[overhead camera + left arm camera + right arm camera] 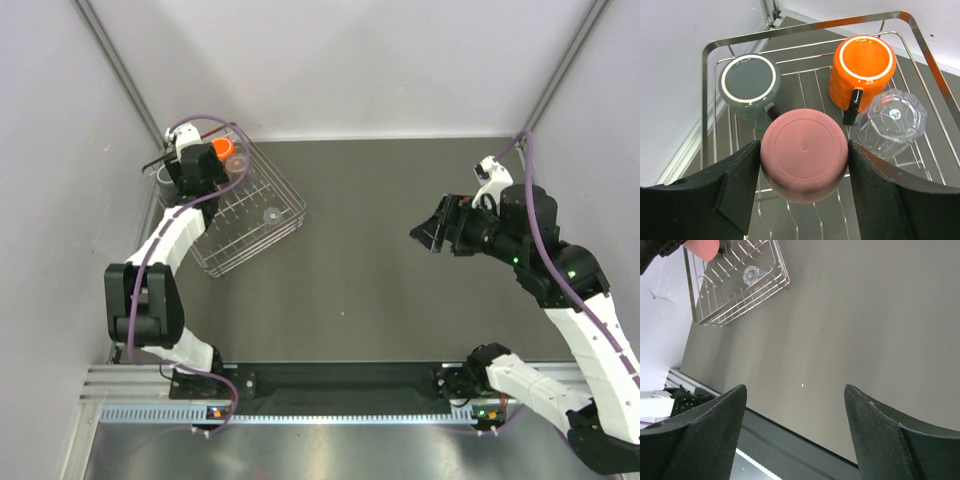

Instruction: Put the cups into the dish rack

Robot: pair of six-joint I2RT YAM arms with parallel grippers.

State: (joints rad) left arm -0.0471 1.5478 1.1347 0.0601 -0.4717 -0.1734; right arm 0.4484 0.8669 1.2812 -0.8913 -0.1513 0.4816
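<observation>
My left gripper (804, 150) is shut on an upside-down pink cup (802, 165), its jaws pressing both sides, and holds it over the silver wire dish rack (810, 27). Inside the rack, upside down, stand a dark grey cup (747, 82), an orange mug (862, 62) with a dark handle, and a clear tumbler (892, 117). In the top view the left gripper (205, 165) is over the rack's (290, 195) far left corner. A second clear tumbler (272, 214) sits near the rack's right side. My right gripper (432, 235) is open and empty above the bare table.
The rack also shows in the right wrist view (735, 305), far from the right gripper (795, 425). White walls and a metal corner post (771, 10) stand close behind the rack. The table's front rail (330, 378) runs between the arm bases.
</observation>
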